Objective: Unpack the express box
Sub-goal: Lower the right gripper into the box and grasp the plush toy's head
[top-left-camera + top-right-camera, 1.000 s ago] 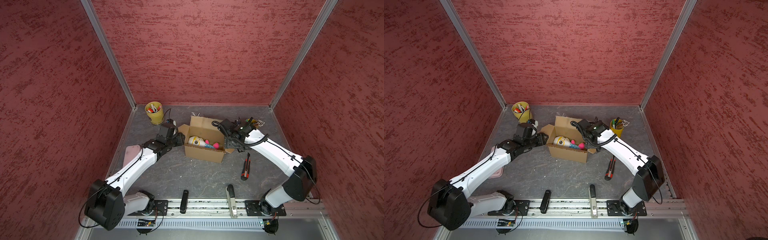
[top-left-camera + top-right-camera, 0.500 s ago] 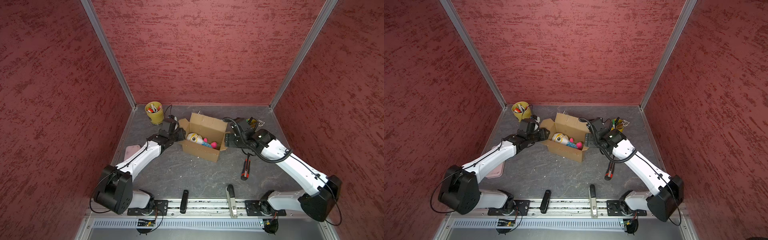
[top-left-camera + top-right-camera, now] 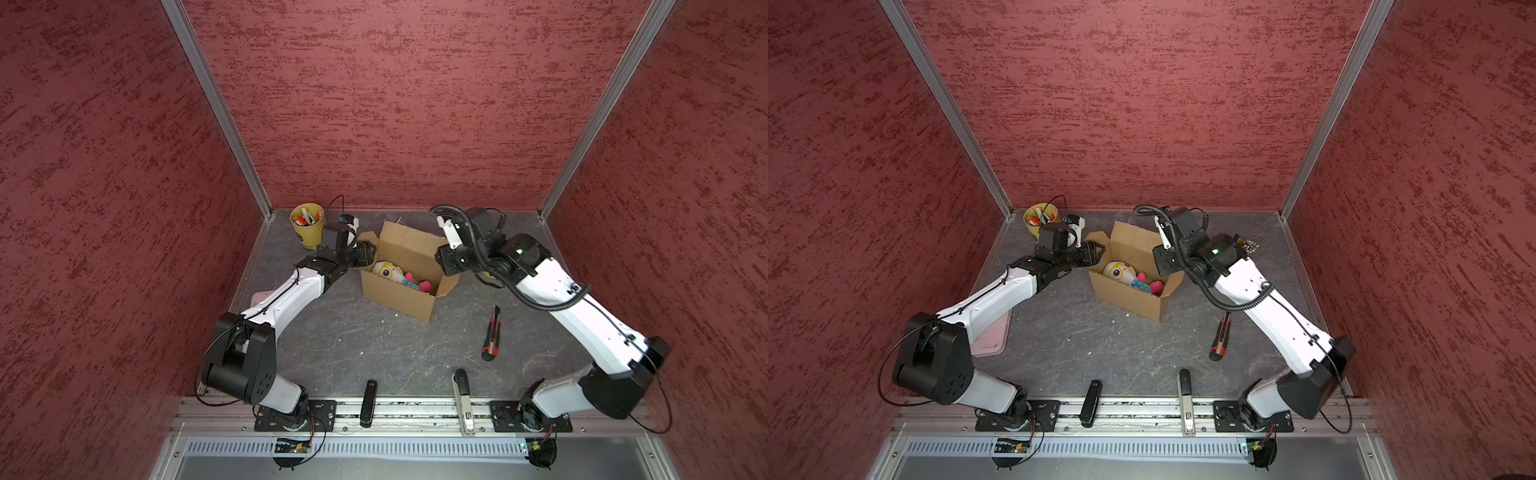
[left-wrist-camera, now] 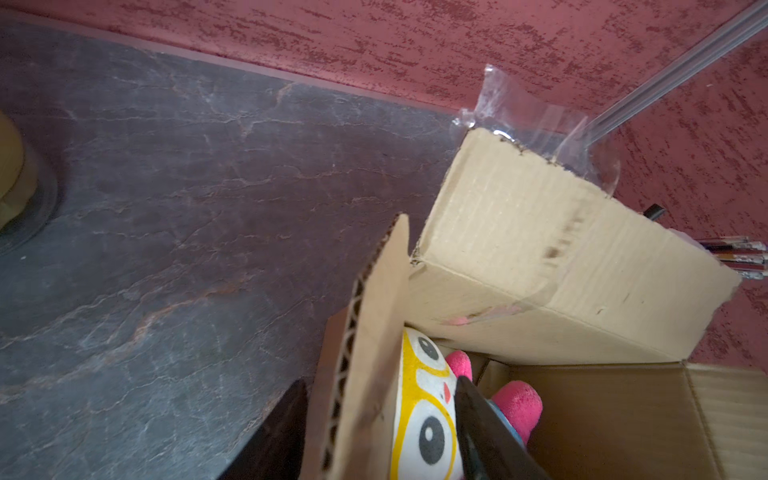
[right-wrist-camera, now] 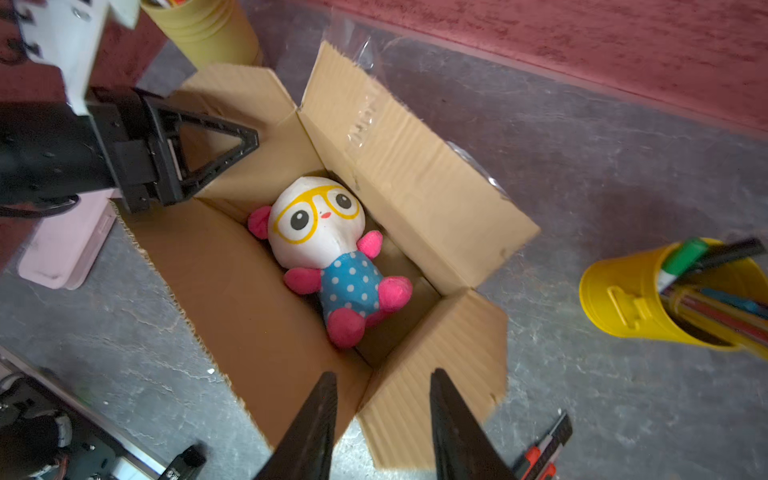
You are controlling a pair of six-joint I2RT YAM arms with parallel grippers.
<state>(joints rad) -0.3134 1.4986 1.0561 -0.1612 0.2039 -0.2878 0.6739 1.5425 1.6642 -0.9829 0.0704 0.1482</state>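
The express box (image 3: 395, 293) (image 3: 1129, 297) (image 5: 232, 282) stands open at the back middle of the table, flaps spread. A plush doll (image 3: 392, 272) (image 3: 1121, 272) (image 5: 316, 224) (image 4: 424, 399) with yellow glasses and a blue dotted body lies inside. My left gripper (image 3: 368, 251) (image 3: 1096, 251) (image 4: 380, 382) is open and straddles the box's left end flap (image 4: 374, 332): one finger is outside and one inside beside the doll's head. My right gripper (image 3: 444, 262) (image 3: 1160, 259) (image 5: 382, 374) hovers over the box's right end, fingers apart with nothing between them.
A yellow pen cup (image 3: 307, 226) (image 3: 1038, 218) stands at the back left, and a second one (image 5: 636, 299) right of the box. A red-and-black utility knife (image 3: 490, 332) (image 3: 1222, 336) lies front right. A pink tray (image 3: 992, 340) sits under the left arm. Two staplers (image 3: 368, 397) (image 3: 463, 399) lie at the front rail.
My right arm swung its elbow out to the right and drew back from the right flap, its jaws narrowing. The left jaws widened a little at the left flap. The box turned slightly.
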